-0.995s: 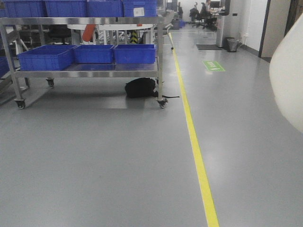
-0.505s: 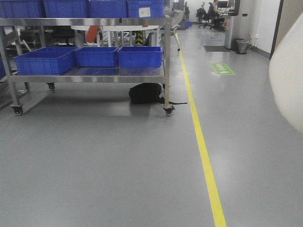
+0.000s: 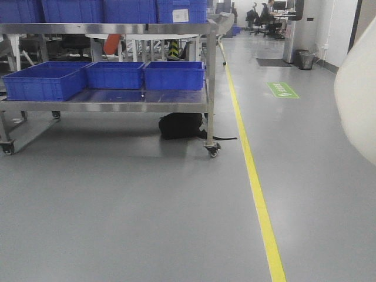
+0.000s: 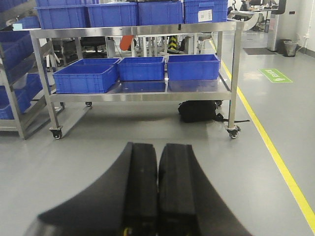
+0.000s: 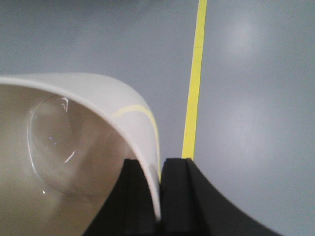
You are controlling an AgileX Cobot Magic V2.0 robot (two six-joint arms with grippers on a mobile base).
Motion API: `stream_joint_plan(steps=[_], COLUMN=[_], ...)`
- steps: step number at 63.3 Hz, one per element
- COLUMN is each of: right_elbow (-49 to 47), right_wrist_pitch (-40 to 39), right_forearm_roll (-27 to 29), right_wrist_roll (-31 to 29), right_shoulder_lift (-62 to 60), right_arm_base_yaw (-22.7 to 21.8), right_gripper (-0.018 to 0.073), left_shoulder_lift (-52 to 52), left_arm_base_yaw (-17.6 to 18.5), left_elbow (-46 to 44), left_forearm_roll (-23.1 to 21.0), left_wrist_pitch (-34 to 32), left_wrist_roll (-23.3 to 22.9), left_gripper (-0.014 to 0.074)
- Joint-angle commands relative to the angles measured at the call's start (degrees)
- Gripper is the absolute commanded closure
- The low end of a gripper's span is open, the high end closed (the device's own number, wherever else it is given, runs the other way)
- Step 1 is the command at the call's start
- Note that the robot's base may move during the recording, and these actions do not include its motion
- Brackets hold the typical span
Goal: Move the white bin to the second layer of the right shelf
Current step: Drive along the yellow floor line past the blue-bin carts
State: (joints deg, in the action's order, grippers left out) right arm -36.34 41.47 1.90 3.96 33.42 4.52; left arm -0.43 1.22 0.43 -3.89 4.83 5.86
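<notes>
The white bin (image 3: 358,100) fills the right edge of the front view, held up above the floor. In the right wrist view I look into its glossy cream inside (image 5: 69,157). My right gripper (image 5: 160,161) is shut on its wall, one finger inside and one outside. My left gripper (image 4: 157,145) is shut with nothing in it, high over the grey floor and facing the trolley. The right shelf second layer is out of view.
A stainless wheeled trolley (image 3: 117,107) with blue crates (image 3: 114,74) on both decks stands ahead on the left. A black bag (image 3: 181,126) lies under it. A yellow floor line (image 3: 258,194) runs forward past a green floor mark (image 3: 282,89). Another rack with blue crates (image 4: 12,93) stands far left.
The trolley has grown larger in the front view, so the base has rolled forward. The bin keeps its place at the right edge.
</notes>
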Motion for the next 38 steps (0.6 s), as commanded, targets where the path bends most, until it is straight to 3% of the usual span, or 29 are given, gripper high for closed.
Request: stream_joint_plan(steps=[1, 38], right_elbow=[-1.9, -1.9], right_wrist_pitch=[-4.9, -4.9], right_forearm_roll=[0.4, 0.4], right_wrist_roll=[0.0, 0.0], right_shoulder_lift=[-0.1, -0.1], right_arm_base_yaw=[-0.4, -0.4], right_gripper=[0.0510, 0.0510], left_shoulder_lift=[-0.9, -0.9], left_arm_base_yaw=[-0.1, -0.1], left_elbow=[2.1, 2.1], left_forearm_roll=[-0.3, -0.3], left_wrist_pitch=[-4.8, -4.8], left_wrist_roll=[-0.1, -0.1], left_gripper=[0.0512, 0.0512])
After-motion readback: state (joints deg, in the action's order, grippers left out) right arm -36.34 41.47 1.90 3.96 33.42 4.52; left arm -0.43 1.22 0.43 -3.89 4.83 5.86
